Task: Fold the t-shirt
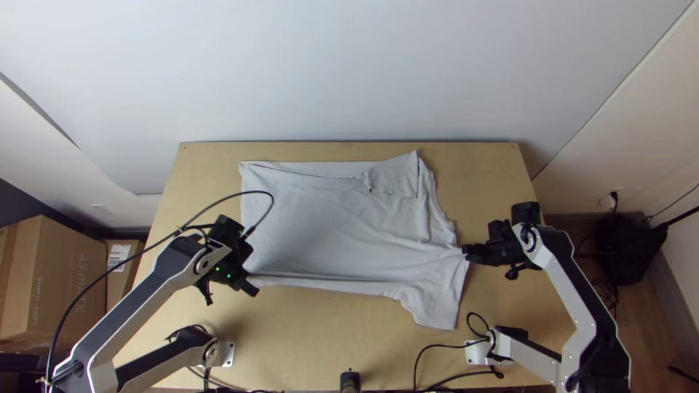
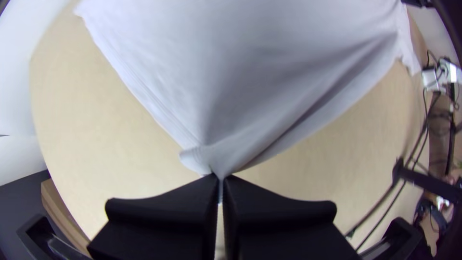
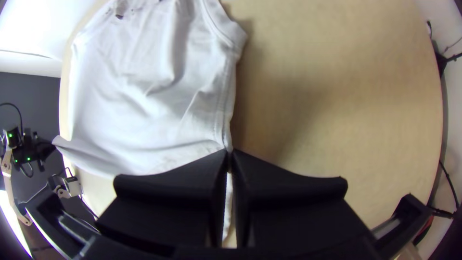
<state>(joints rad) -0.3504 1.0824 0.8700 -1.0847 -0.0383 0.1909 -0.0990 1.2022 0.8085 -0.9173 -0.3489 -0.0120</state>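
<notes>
T-shirt [image 1: 328, 225]: 1 pc; mostly spread flat btwn L & R pincers; hem end by L pincer, shoulder end by R pincer
Far flap [image 1: 397, 177]: 1; up & inward from R pincer, twd far edge; lies over the body, looks like a sleeve turned in
Near sleeve [image 1: 435, 309]: 1; just nearside of R pincer, sticking out; not tucked in
Left pincer [image 2: 221, 179]: clenched on the hem-end near corner; cloth gathers to a point at its tips, small fold beside them
Right pincer [image 3: 229, 151]: clenched on the shoulder-end edge, seam running up to its tips
Fold in hand: prob. the near long side, w/ both grips set for it; far side looks done, so approx. midway, my guess
Next move: lift both pincers together, carry near side twd far side, lay over body; keep cloth taut btwn them; watch for sleeve trailing or bunching, or thin pinch slipping
Table [image 1: 306, 349]: 1; under shirt, bare wood nearside of L pincer & outboard of R pincer
Boxes [image 1: 62, 280]: 2 cardboard; beyond L pincer, off table's side
Dark bag-like item [image 1: 630, 244]: 1; on floor, well out past R pincer
Tally: 2 arms; 2 pincers, both holding cloth
</notes>
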